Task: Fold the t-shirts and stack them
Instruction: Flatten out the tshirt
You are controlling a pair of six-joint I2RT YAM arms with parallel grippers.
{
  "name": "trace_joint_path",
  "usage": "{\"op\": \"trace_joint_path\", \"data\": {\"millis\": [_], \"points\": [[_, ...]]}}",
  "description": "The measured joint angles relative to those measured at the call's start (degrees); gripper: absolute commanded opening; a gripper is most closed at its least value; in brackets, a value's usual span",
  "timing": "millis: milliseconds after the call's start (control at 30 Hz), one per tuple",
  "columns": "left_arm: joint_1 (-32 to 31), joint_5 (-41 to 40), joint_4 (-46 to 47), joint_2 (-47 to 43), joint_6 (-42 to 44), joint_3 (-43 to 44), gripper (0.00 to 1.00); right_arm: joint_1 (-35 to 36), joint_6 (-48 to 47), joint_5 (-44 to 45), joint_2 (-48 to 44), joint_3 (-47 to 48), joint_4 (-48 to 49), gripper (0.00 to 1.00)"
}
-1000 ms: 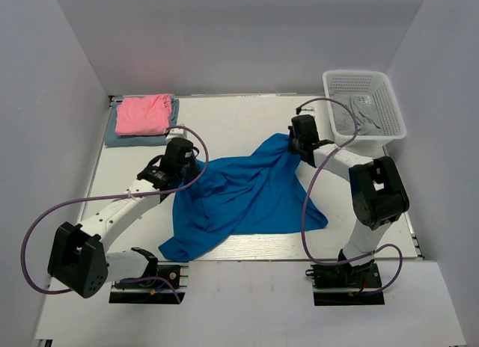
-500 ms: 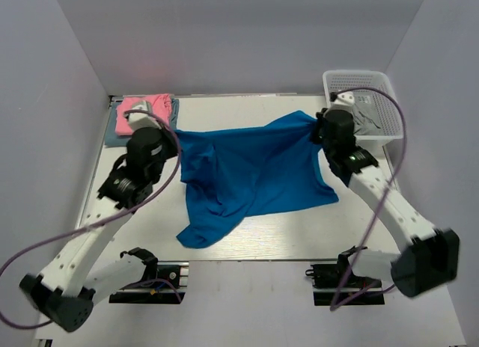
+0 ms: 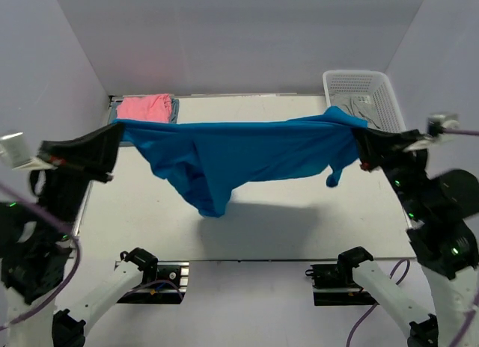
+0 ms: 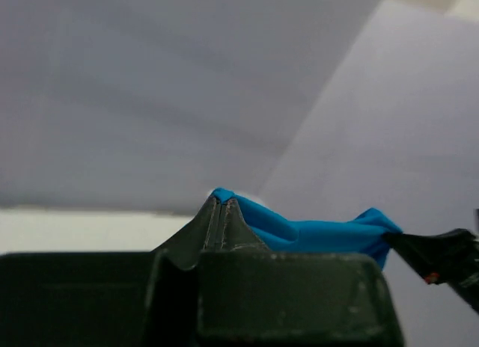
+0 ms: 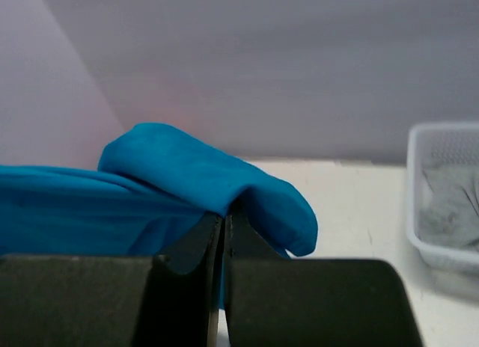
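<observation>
Both arms high and spread wide: left arm [image 3: 45, 205] at the left edge, right arm [image 3: 441, 205] at the right. Blue t-shirt [image 3: 239, 152] hangs stretched between them, clear of the white counter [image 3: 284, 212], sagging left of centre. Left jaws are clenched on 1 top corner, right jaws on the other. Wrist views show each pinch close-up. Only the top view shows the cloth's shadow. Pale grey walls [image 3: 224, 40] on 3 sides. White basket [image 3: 352, 81] far right, grey cloth [image 3: 365, 108] inside. Pink t-shirt [image 3: 146, 106] lies on grey-blue t-shirt [image 3: 174, 108], far-left corner.
</observation>
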Motion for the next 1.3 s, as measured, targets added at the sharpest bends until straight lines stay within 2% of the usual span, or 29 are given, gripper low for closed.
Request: {"op": "trace_joint_path", "data": {"millis": [167, 267, 433, 567, 700, 767, 833, 900, 933, 967, 1000, 1033, 1067, 1100, 1167, 1300], "points": [[0.1, 6.8, -1.2, 0.5, 1.7, 10.9, 0.0, 0.0, -0.3, -6.8, -4.4, 7.7, -2.4, 0.0], [0.1, 8.7, -1.3, 1.0, 2.5, 14.4, 0.0, 0.0, -0.4, -8.7, -4.6, 10.2, -2.4, 0.0], [0.0, 5.1, -0.7, 5.0, 3.6, 14.8, 0.0, 0.0, -0.4, -7.7, -1.5, 8.9, -2.4, 0.0], [0.0, -3.8, 2.4, 16.7, 4.7, 13.2, 0.0, -0.1, 0.0, -2.2, 5.6, 3.3, 0.3, 0.0], [0.8, -11.8, 6.3, 34.4, 5.9, 9.9, 0.0, -0.4, 0.9, 5.8, 16.1, -3.7, 2.8, 0.0], [1.7, -14.8, 7.5, 45.5, 6.3, 9.4, 0.0, -0.7, 1.7, 8.4, 24.6, -5.7, 4.0, 0.0], [3.1, -17.1, 7.4, 56.6, 6.6, 9.2, 0.26, -1.2, 2.3, 9.5, 33.7, -7.0, 5.3, 0.0], [4.5, -18.9, 5.5, 66.1, 6.6, 10.4, 0.53, -1.7, 3.5, 9.6, 41.4, -7.3, 5.7, 0.21], [5.3, -19.6, 3.8, 70.6, 6.6, 12.1, 0.71, -2.0, 4.1, 9.6, 44.6, -7.1, 5.8, 0.37], [6.0, -20.1, 1.5, 75.0, 6.4, 14.4, 0.77, -2.3, 4.9, 9.7, 47.6, -6.6, 5.5, 0.57], [6.6, -20.4, -0.3, 79.4, 6.0, 17.2, 0.83, -2.5, 5.4, 10.0, 50.4, -5.8, 4.9, 0.9], [7.1, -20.4, -1.7, 82.0, 6.0, 18.9, 0.92, -2.8, 5.6, 10.3, 52.9, -4.9, 4.4, 0.9], [7.7, -20.4, -3.1, 83.9, 5.9, 20.1, 0.93, -2.9, 5.4, 10.6, 54.1, -4.2, 3.8, 0.9], [8.2, -20.4, -4.3, 84.6, 5.6, 20.5, 1.0, -3.0, 5.5, 10.7, 54.8, -3.8, 3.4, 0.9], [8.4, -20.4, -5.3, 83.4, 5.4, 19.3, 1.0, -3.1, 5.8, 10.9, 54.4, -3.7, 3.1, 0.9], [7.3, -17.8, -4.1, 71.9, 4.5, 9.2, 1.0, -3.1, 6.3, 10.1, 48.6, -7.6, 4.8, 0.9]]}}
